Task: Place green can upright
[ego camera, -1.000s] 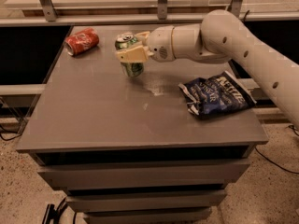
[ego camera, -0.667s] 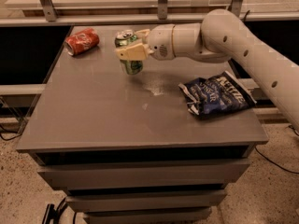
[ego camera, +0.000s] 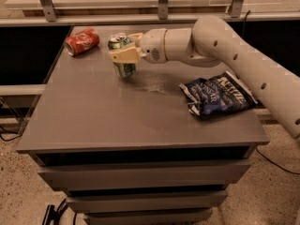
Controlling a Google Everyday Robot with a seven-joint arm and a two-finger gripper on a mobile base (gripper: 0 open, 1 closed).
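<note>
One risk stands out in the camera view: the gripper (ego camera: 124, 49) is opening around the green can (ego camera: 125, 70), which stands at the rear of the table (ego camera: 93, 121) leaning slightly, its base seemingly touching the top, so a release now could topple it toward the red soda can (ego camera: 82, 41). Since a second ago we see can and gripper shifted slightly left; the chip bag (ego camera: 218, 95) lies unchanged.

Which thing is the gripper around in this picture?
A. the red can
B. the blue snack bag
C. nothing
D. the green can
D: the gripper, at the back middle of the table, is opening around the green can, which stands upright; the red can lies on its side at the back left, and the blue snack bag lies at the right.
</note>
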